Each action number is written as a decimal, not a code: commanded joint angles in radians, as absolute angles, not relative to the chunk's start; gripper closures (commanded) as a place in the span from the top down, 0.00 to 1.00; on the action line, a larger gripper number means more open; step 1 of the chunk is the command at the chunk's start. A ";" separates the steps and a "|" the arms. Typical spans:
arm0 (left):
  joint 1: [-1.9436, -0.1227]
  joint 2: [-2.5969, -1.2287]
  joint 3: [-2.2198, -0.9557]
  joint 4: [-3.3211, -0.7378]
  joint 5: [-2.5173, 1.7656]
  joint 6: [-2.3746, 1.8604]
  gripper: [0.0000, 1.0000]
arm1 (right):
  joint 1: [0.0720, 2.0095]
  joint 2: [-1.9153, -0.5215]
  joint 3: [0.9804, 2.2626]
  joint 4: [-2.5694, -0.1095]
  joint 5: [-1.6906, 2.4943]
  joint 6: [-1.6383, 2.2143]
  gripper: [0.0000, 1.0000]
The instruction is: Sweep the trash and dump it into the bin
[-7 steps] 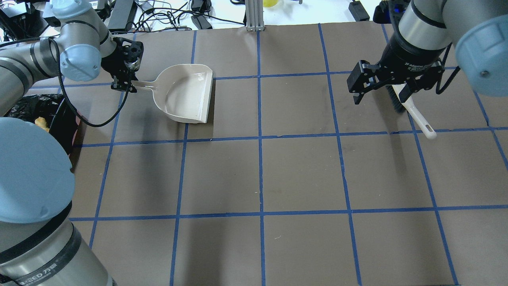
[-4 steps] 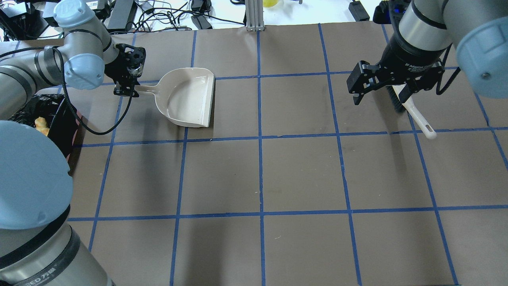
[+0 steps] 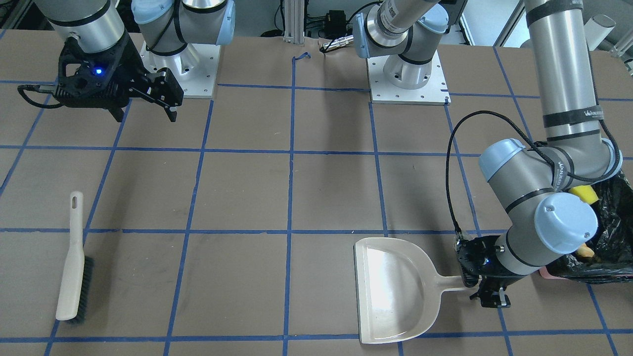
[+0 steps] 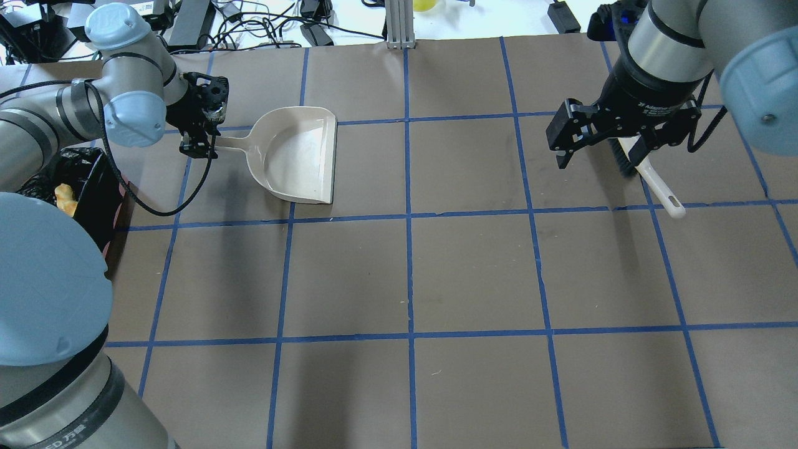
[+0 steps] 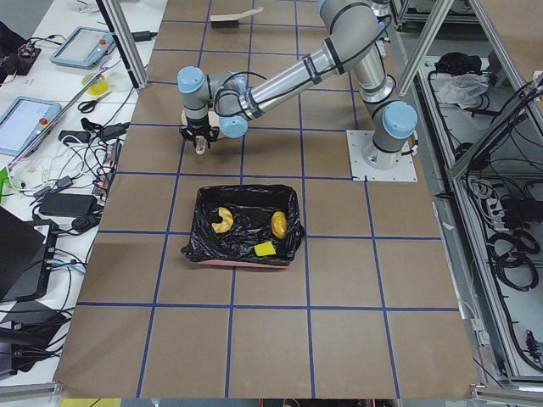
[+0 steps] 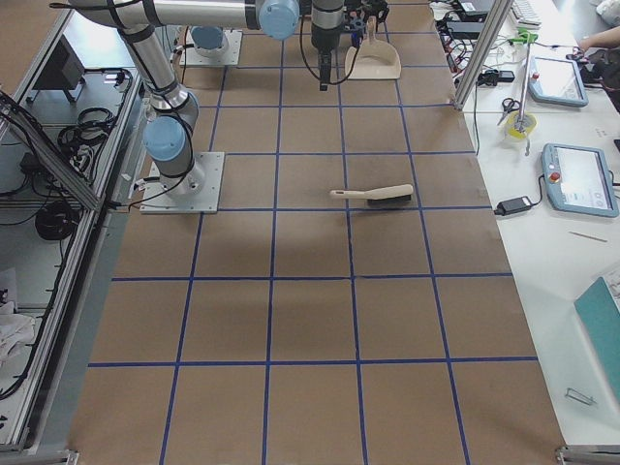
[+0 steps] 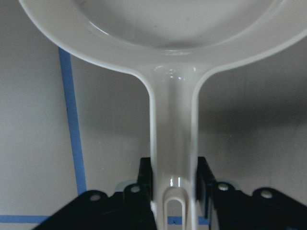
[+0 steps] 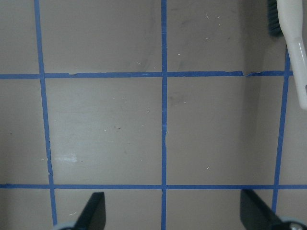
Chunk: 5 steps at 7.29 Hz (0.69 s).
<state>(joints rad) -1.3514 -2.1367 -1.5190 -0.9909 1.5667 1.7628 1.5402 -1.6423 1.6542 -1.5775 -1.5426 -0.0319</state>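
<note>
My left gripper (image 4: 201, 142) is opening around the handle of the beige dustpan (image 4: 299, 156), which lies level and empty on or just over the table; the wrist view shows the handle (image 7: 173, 143) between the fingers. The bin (image 5: 242, 192), lined with a black bag, stands by the left arm's base. It holds the croissant-like piece (image 5: 222, 219), the potato-like lump (image 5: 279, 224) and the yellow sponge (image 5: 265, 248). My right gripper (image 4: 597, 148) is open and empty above the table, beside the hand brush (image 3: 74, 267).
The brush lies on the table at the right, handle toward the robot (image 4: 662, 189). Blue tape lines divide the brown table cover (image 4: 474, 274). Cables and devices lie beyond the far table edge (image 4: 262, 25).
My left gripper has barely moved the dustpan and is easing open. The right arm has barely moved.
</note>
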 commanded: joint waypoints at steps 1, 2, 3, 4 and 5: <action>-1.353 -2.119 -1.519 -1.000 1.569 1.744 0.94 | 1.540 -1.657 1.655 -1.569 -1.545 -0.029 1.00; -1.353 -2.087 -1.517 -1.032 1.569 1.721 0.94 | 1.540 -1.655 1.655 -1.559 -1.546 -0.028 1.00; -1.354 -2.039 -1.517 -1.098 1.569 1.685 0.94 | 1.540 -1.657 1.655 -1.557 -1.546 -0.028 1.00; -1.355 -1.973 -1.520 -1.179 1.568 1.592 0.94 | 1.540 -1.655 1.655 -1.557 -1.546 -0.028 1.00; -1.355 -1.903 -1.519 -1.243 1.568 1.498 0.94 | 1.540 -1.652 1.655 -1.557 -1.549 -0.032 1.00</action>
